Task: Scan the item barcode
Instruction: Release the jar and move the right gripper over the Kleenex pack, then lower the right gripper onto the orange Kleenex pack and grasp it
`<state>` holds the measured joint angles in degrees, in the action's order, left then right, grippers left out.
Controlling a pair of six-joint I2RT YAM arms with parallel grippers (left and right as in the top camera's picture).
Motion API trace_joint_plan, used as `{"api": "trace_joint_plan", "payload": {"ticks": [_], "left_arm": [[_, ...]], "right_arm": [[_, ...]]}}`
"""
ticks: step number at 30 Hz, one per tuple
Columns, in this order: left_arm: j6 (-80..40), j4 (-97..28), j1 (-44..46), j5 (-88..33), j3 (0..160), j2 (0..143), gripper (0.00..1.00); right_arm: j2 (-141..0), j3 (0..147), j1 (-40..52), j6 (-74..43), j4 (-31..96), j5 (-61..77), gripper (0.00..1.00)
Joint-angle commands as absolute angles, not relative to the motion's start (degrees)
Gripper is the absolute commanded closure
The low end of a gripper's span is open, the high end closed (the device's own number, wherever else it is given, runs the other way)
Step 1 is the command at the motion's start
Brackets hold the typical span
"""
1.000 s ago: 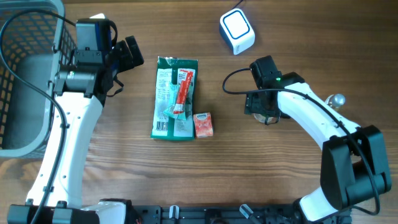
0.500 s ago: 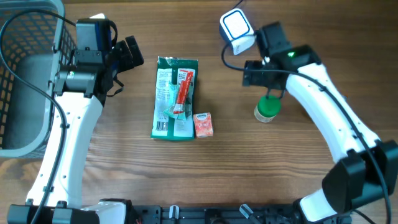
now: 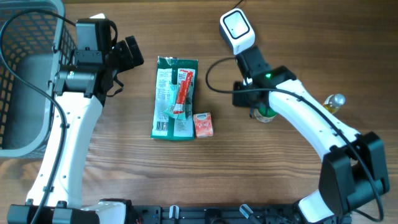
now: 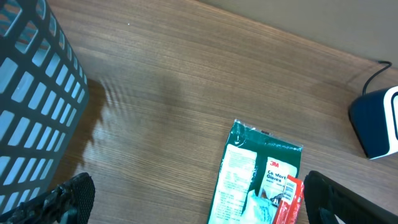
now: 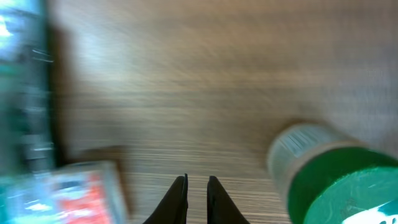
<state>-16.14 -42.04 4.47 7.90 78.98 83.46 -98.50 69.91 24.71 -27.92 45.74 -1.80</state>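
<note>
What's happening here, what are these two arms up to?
Two robot arms work at a table laid out for scanning barcodes. The right gripper is shut on nothing, low over the wood between a red packet and a green-capped jar. The left gripper hangs open and empty beside the basket, left of the green pack. The scanner sits at the far edge. No item is held.
</note>
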Motion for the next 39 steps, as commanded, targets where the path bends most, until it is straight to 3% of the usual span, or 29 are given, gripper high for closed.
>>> {"api": "trace_joint_plan", "payload": {"ticks": [1, 6, 14, 25, 30, 31, 34, 36, 39], "left_arm": [[-15.2, -41.9, 4.3, 8.4, 79.7, 83.3, 0.0], [-15.2, -41.9, 4.3, 8.4, 79.7, 83.3, 0.0], [-15.2, -41.9, 4.3, 8.4, 79.7, 83.3, 0.0], [-15.2, -41.9, 4.3, 8.4, 79.7, 83.3, 0.0], [-15.2, -41.9, 4.3, 8.4, 79.7, 83.3, 0.0], [-15.2, -41.9, 4.3, 8.4, 79.7, 83.3, 0.0], [-15.2, -41.9, 4.3, 8.4, 79.7, 83.3, 0.0], [-15.2, -41.9, 4.3, 8.4, 79.7, 83.3, 0.0], [-15.2, -41.9, 4.3, 8.4, 79.7, 83.3, 0.0]], "right_arm": [[-99.3, 66.2, 24.5, -30.7, 44.9, -11.3, 0.88], [-99.3, 65.6, 22.7, -34.8, 48.9, -17.9, 0.86], [-99.3, 65.3, 19.0, -34.4, 51.0, -16.6, 0.82], [-99.1, 69.4, 22.2, -31.5, 44.4, 15.7, 0.73], [-99.1, 68.9, 28.0, -31.7, 38.8, 18.1, 0.68], [-99.1, 68.9, 29.0, -31.7, 38.0, 18.1, 0.65], [-99.1, 68.9, 31.6, -31.7, 35.5, 18.1, 0.36], [-99.1, 68.9, 32.6, -31.7, 34.0, 18.1, 0.0], [-99.1, 68.9, 34.1, -31.6, 32.2, 18.1, 0.0]]}}
